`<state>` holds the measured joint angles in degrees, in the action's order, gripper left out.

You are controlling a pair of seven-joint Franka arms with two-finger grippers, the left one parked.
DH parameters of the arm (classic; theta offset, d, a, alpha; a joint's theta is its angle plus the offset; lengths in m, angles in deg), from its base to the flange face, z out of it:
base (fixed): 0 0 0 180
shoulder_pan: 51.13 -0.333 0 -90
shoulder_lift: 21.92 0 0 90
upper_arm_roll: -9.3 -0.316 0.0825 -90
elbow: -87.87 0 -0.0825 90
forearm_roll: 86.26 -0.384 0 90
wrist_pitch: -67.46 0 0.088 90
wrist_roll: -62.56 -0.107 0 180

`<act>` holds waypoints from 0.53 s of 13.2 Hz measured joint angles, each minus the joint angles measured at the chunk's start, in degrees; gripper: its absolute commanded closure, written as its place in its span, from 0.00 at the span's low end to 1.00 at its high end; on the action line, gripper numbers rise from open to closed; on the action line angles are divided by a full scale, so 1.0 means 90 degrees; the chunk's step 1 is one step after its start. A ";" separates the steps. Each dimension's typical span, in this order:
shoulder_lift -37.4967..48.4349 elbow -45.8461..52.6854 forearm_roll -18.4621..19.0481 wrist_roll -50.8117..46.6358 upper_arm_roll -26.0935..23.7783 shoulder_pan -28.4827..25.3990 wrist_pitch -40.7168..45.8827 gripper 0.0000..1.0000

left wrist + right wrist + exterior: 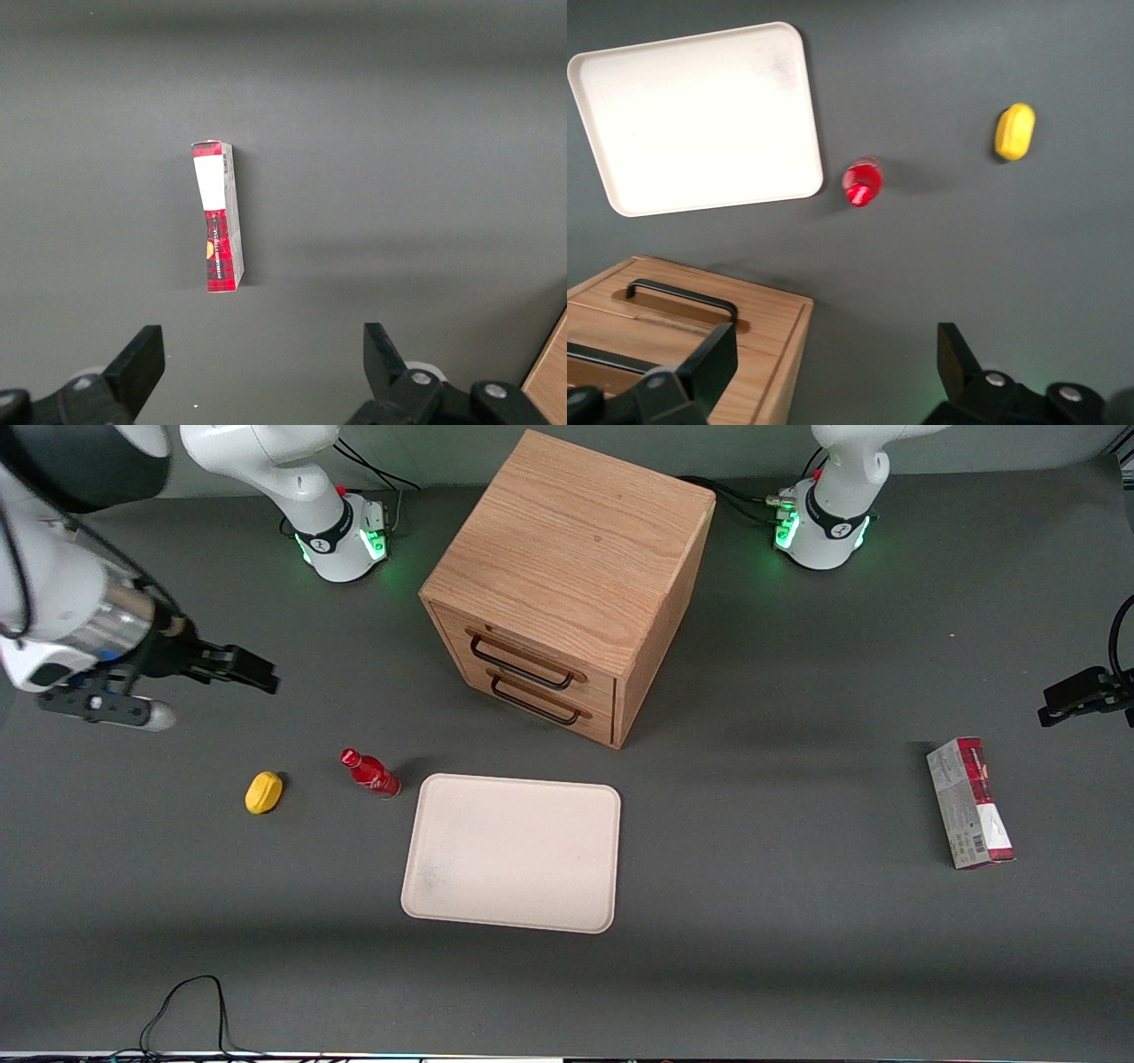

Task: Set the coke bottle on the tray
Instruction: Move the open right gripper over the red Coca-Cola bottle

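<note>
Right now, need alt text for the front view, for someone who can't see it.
A small red coke bottle stands on the grey table beside an empty flat beige tray, with a yellow lemon-shaped object beside the bottle. The right arm's open gripper hovers above the table, holding nothing; a wooden two-drawer cabinet and a red-and-grey carton also stand there.

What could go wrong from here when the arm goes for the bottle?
1. The bottle stands upright and narrow; a claw arriving off-center could tip it and send it rolling.
2. The lemon sits beside the bottle, so a wide sweep might nudge it.
3. The bottle stands close to the tray rim; carried too low, its base could catch the rim.
The claw is open, above the table, farther from the camera than the bottle.
</note>
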<state>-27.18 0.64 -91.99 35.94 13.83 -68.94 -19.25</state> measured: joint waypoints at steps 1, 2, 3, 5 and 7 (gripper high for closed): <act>-0.0089 0.0064 0.0000 -0.0133 -0.0004 -0.0103 0.0000 0.00; -0.0141 0.0095 0.0000 -0.0221 -0.0006 -0.0196 0.0000 0.00; -0.0169 0.0114 0.0000 -0.0276 -0.0006 -0.0266 0.0001 0.00; -0.0178 0.0117 0.0000 -0.0306 -0.0005 -0.0310 0.0004 0.00; -0.0180 0.0115 0.0000 -0.0306 0.0013 -0.0309 0.0014 0.00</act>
<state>-28.81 1.67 -91.98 33.18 13.95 -71.72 -19.12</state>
